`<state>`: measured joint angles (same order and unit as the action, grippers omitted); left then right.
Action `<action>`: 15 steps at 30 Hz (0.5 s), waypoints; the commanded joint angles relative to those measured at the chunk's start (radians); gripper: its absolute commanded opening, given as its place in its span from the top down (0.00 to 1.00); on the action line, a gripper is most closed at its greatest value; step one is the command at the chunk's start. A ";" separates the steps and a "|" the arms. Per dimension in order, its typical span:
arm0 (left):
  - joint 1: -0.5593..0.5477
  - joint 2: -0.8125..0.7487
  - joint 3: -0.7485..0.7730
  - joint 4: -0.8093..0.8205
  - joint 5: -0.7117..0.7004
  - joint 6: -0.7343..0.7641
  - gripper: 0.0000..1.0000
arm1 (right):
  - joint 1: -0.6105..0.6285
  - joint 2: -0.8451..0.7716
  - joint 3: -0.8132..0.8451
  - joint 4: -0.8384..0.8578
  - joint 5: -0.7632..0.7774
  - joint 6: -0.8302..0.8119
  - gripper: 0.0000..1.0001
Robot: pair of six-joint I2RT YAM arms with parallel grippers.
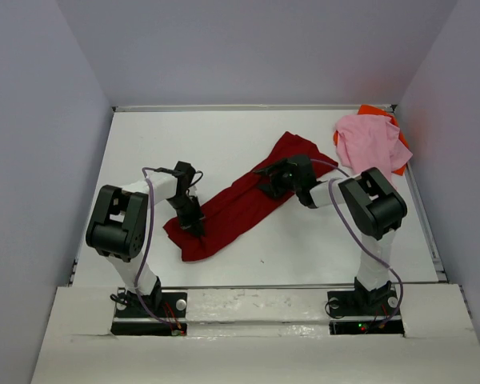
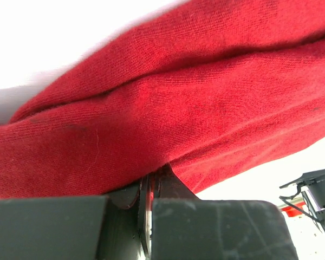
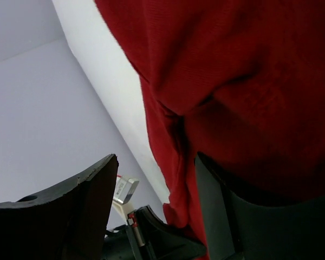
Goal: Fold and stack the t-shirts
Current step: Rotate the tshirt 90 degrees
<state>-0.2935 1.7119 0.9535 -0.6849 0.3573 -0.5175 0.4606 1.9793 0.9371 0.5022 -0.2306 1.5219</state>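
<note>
The dark red t-shirt [image 1: 240, 200] lies bunched in a long diagonal band from the near left to the middle back of the table. My left gripper [image 1: 195, 222] is shut on its near-left part; in the left wrist view the jaws [image 2: 150, 183] pinch a fold of the red cloth [image 2: 179, 103]. My right gripper [image 1: 274, 181] is over the band's middle. It is open [image 3: 157, 187], with the red cloth's edge [image 3: 176, 162] hanging against its right finger [image 3: 219, 206]. The light pink t-shirt [image 1: 371, 142] lies crumpled at the back right on top of the bright orange one [image 1: 374, 110].
The white table [image 1: 184, 136] is walled on the left, back and right. The pink and orange pile sits in the back right corner against the right rail [image 1: 422, 216]. Both arm bases stand at the near edge.
</note>
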 commanded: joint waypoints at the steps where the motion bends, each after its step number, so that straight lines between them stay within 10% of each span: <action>1: -0.007 -0.023 -0.018 0.038 -0.014 0.013 0.96 | 0.010 -0.036 -0.007 0.090 0.066 -0.002 0.35; 15: -0.007 -0.063 -0.048 0.033 -0.008 0.002 0.96 | 0.000 -0.022 0.028 0.033 0.102 -0.063 0.34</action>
<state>-0.2935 1.6875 0.9310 -0.6632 0.3576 -0.5182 0.4599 1.9476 0.9138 0.5213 -0.1738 1.4975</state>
